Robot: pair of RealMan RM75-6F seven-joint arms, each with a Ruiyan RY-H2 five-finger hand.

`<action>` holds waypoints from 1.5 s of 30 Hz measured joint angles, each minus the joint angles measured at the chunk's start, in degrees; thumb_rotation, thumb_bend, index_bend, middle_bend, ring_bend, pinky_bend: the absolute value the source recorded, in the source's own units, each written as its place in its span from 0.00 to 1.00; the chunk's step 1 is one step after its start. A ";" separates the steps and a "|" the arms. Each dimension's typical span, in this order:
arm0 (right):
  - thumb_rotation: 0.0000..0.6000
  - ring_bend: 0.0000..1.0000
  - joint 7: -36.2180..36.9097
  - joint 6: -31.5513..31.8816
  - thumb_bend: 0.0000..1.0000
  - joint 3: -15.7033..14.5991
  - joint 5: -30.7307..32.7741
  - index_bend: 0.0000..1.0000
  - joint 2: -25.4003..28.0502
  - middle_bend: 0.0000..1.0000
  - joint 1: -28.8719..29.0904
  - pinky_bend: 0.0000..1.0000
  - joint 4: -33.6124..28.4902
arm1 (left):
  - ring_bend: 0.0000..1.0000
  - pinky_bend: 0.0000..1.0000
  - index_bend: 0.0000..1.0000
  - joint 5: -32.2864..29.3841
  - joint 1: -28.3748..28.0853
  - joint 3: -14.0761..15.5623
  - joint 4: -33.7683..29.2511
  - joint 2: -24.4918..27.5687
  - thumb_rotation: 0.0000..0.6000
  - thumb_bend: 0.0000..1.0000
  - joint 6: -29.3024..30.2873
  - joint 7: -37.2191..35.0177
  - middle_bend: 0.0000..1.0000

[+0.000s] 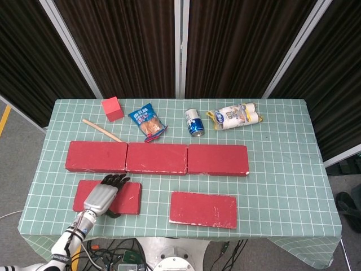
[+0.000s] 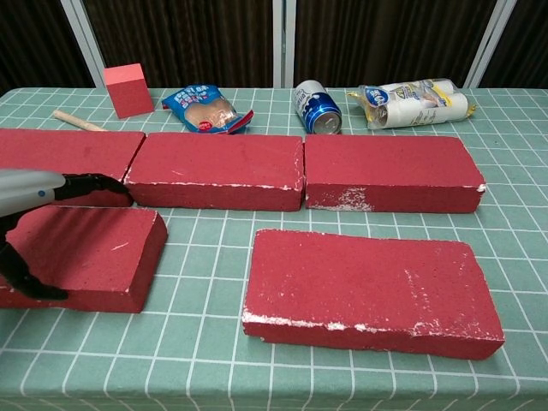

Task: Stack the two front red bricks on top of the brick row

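Green-checked tabletop (image 1: 282, 186) carries a far row of three bricks (image 1: 157, 158); left hand (image 1: 103, 193) clasps the near-left brick (image 2: 94, 253), fingers over its far edge, thumb on its near face; near-right brick (image 1: 203, 209) lies apart.

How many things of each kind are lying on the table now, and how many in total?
Red bricks: 5, three in the back row, two in front
Red cube: 1
Wooden stick: 1
Snack bag: 1
Can: 1
Wrapped roll pack: 1
Total: 10
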 measured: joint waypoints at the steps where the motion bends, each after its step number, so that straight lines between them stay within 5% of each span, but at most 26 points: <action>1: 1.00 0.00 0.40 0.01 0.00 0.08 0.17 0.00 -0.02 0.00 -0.07 0.00 0.32 | 0.00 0.00 0.02 -1.15 -0.33 0.00 -0.24 -0.08 1.00 0.02 0.26 1.02 0.00; 21: 1.00 0.00 4.63 -1.48 0.00 0.38 0.97 0.00 -1.71 0.00 -0.26 0.00 5.32 | 0.00 0.00 0.02 -18.84 -8.80 0.71 -5.17 -0.88 1.00 0.02 4.81 12.06 0.00; 35: 1.00 0.00 4.58 -1.75 0.00 0.60 1.12 0.00 -1.96 0.00 -0.25 0.00 5.54 | 0.00 0.00 0.02 -21.71 -11.40 2.37 -4.39 -0.69 1.00 0.03 4.85 10.83 0.00; 45: 1.00 0.00 4.44 -1.93 0.00 0.68 1.16 0.00 -2.08 0.00 -0.22 0.00 5.62 | 0.11 0.00 0.07 -21.45 -12.34 3.41 -4.06 -0.69 1.00 0.13 4.60 8.99 0.07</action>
